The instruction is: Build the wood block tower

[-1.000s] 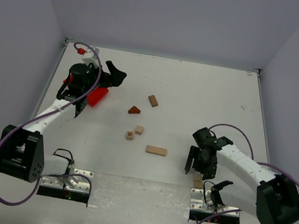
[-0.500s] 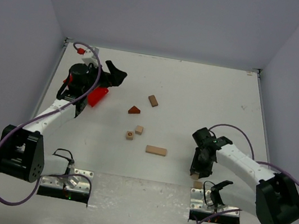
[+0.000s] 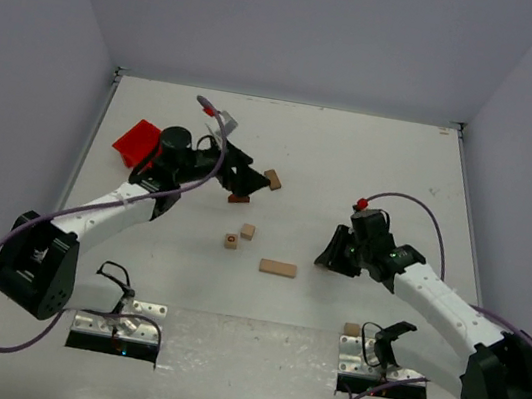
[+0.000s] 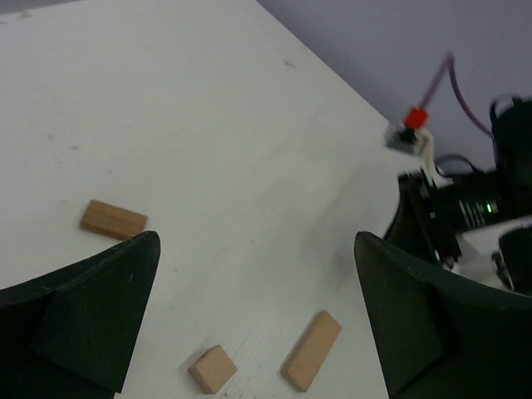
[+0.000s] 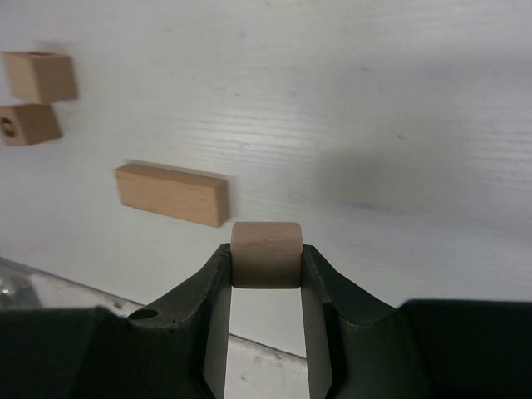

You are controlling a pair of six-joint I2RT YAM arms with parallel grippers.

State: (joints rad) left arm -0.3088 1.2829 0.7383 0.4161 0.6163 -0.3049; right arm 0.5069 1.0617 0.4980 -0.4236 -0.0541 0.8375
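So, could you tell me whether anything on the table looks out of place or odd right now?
One small wooden block lies alone beside the right arm's base, well apart from the others mid-table, such as the plank. Nothing looks damaged or spilled, and no tower is stacked yet.

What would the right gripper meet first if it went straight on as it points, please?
Probably bare table beside the plank. The plank lies slightly off the line of the right gripper and its block, so they might clip it; depth is unclear.
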